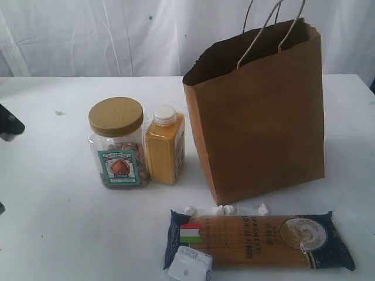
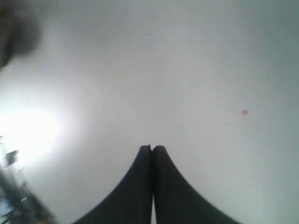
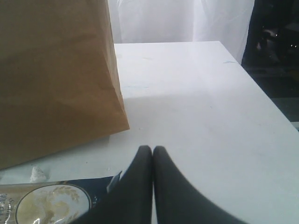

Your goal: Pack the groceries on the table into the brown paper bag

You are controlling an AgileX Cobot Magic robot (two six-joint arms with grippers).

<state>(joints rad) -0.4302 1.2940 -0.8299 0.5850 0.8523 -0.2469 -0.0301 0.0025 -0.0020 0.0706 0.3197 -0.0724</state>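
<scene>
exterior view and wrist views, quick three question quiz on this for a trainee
1. True or false: the spaghetti packet lies flat on the table, outside the brown paper bag.
2. What stands beside the clear jar? A yellow bottle, B a kettle, C a mug.
3. Fill in: the left end effector and right end effector are both ___.
Key: 1 true; 2 A; 3 shut.

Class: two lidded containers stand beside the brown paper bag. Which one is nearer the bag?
The yellow bottle with the white cap; the clear gold-lidded jar stands beyond it, farther from the brown paper bag.
</scene>
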